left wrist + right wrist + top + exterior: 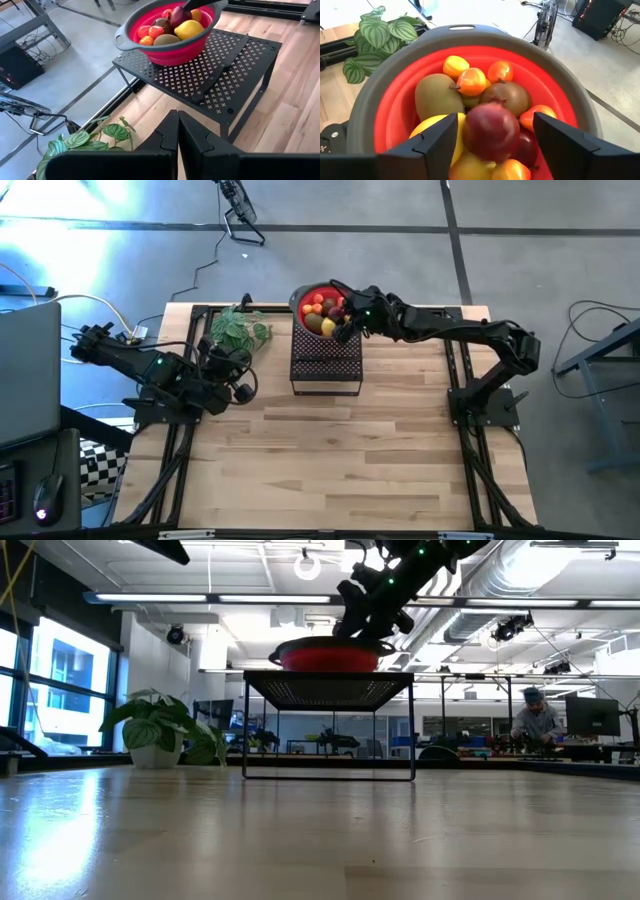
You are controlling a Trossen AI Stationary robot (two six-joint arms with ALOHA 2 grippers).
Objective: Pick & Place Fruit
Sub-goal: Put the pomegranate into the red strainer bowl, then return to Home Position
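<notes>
A red bowl with a grey rim (380,90) stands on a black perforated rack (200,75) at the table's far middle. It holds several fruit: yellow lemons, brown-green ovals, small orange ones and a dark red ball (492,131) on top. My right gripper (495,125) reaches into the bowl from the right, slanting down and open. Its fingers stand on either side of the dark red ball, and a gap shows beside one finger. My left gripper (177,135) hangs shut and empty over the table's left side, pointing toward the rack.
A potted green leafy plant (240,328) stands left of the rack, between it and my left arm. A long dark thing (220,65) lies on the rack's top beside the bowl. Bare wooden table (340,460) stretches in front of the rack.
</notes>
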